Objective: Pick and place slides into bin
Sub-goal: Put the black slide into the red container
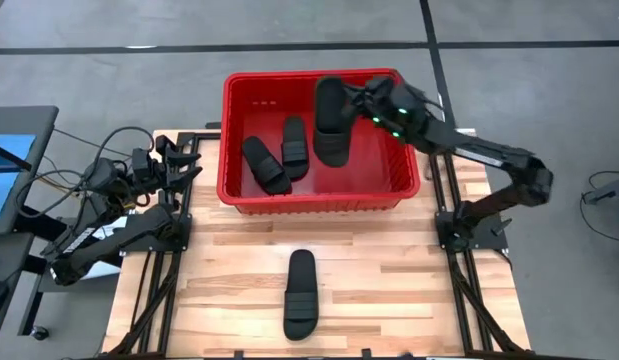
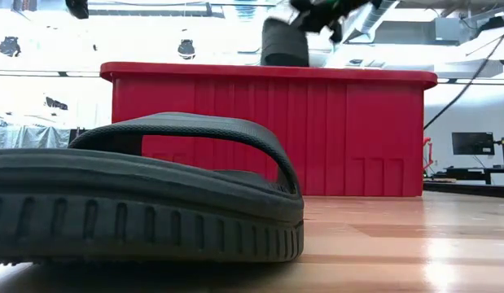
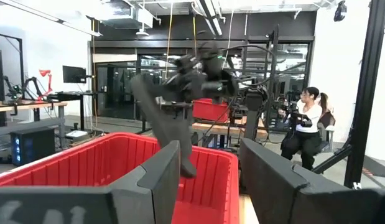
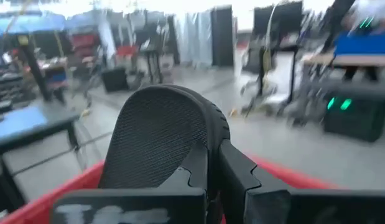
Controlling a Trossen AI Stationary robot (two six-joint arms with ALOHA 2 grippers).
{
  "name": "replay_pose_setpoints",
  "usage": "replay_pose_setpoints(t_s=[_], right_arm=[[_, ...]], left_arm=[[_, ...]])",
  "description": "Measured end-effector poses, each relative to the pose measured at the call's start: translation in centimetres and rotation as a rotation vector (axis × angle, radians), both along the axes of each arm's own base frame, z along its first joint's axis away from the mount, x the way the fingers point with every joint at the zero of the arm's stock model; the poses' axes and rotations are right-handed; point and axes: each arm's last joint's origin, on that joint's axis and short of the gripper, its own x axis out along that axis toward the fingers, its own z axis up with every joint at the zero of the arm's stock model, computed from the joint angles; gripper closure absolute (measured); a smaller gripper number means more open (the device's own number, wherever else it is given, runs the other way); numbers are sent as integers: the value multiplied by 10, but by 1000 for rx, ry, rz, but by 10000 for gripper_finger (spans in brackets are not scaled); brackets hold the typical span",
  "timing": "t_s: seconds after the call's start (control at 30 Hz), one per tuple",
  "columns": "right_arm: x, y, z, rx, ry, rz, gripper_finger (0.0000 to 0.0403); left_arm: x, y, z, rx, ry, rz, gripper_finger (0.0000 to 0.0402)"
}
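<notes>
Right end effector (image 1: 367, 103) clenched on slide (image 1: 330, 120) above bin (image 1: 229, 140); probably light, flexible; best gripped at sole edge.

Overhead looks down; low camera level, both sharing bin (image 1: 234, 140).

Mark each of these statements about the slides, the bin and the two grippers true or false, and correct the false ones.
1. The right gripper holds a slide above the red bin. True.
2. Three slides lie on the bin's floor. False: two lie there, one beside the other.
3. One slide lies on the wooden table, in front of the bin. True.
4. The left gripper grips a slide. False: it is open and empty, to the left of the bin.
5. The bin is blue. False: it is red.
</notes>
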Motion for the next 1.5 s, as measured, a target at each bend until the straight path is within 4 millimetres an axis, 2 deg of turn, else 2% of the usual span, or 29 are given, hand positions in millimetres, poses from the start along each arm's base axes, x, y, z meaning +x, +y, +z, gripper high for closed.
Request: replay_pose_setpoints(t_s=[0.1,0.27,0.5,0.63,0.8,1.5], right_arm=[[13,-25,-20,83,13,4,400],[24,-60,-51,202,103,-61,400],[27,-90,-85,362,163,-99,400],[30,-95,-100,412,212,-116,400],[31,-96,-109,440,254,-121,400],[28,-94,-114,466,308,-127,402]], left_arm=[[0,0,-2,4,17,8,244],[1,1,-4,-12,40,12,244],[1,1,-5,-19,51,13,244],[1,1,-7,-8,69,17,244],[2,2,-9,-20,91,19,244],[3,2,-17,-78,157,20,244]])
